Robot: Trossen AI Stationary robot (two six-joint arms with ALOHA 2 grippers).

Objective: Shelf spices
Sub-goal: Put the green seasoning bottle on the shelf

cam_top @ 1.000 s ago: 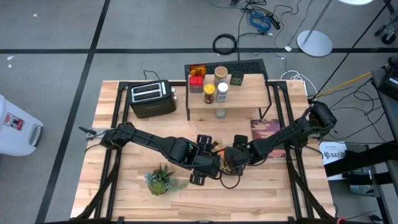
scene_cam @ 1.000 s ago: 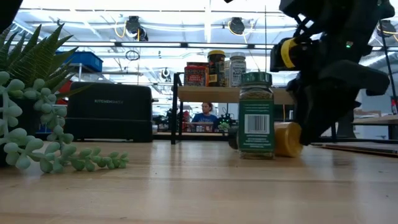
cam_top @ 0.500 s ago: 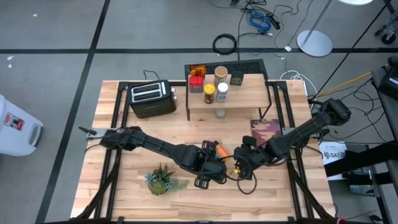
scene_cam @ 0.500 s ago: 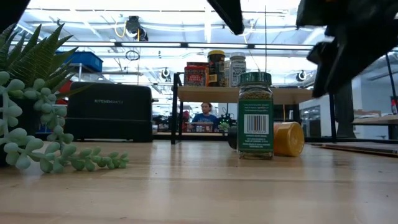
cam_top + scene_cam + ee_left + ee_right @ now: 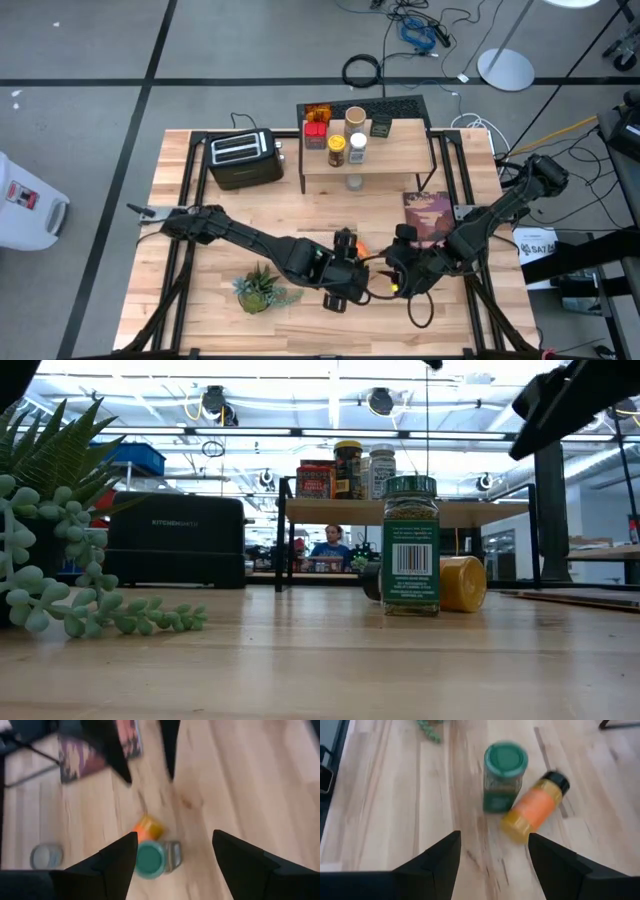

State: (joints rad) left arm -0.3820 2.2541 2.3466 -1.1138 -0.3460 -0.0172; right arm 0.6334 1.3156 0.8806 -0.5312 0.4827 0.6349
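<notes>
Two grippers hang spread and empty as I watch: the left gripper (image 5: 345,290) and right gripper (image 5: 400,283) face each other over the table's front. Between them, an upright green-capped glass spice jar (image 5: 504,775) touches a toppled orange black-capped bottle (image 5: 534,807), well short of the wooden-topped black wire shelf (image 5: 400,150).

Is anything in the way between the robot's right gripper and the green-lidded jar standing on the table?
Nothing visible. The right gripper is open and empty, with only bare tabletop between it and the green-lidded jar. An orange bottle lies beside the jar, touching or nearly so.
</notes>
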